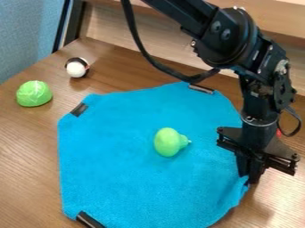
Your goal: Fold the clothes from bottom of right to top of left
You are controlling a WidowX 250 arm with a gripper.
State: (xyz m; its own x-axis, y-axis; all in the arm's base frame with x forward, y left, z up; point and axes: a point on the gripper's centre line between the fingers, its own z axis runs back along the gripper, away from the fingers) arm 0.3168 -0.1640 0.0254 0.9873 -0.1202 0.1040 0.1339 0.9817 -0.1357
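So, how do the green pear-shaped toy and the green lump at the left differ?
The pear-shaped toy lies on the blue cloth; the lump sits on the wooden table. The pear-shaped toy is smooth with a narrow neck; the lump is rounded, with pale lines. Both are green.

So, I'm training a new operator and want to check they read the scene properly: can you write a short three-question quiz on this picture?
1. Which object lies on the blue cloth? a) a white ball b) a green pear-shaped toy c) a yellow spoon
2. True or false: the pincer is at the cloth's right-hand side, as viewed.
3. Fill in: the rounded thing off the cloth, nearest the view's left edge, is coloured ____.

Key: 1 b; 2 true; 3 green
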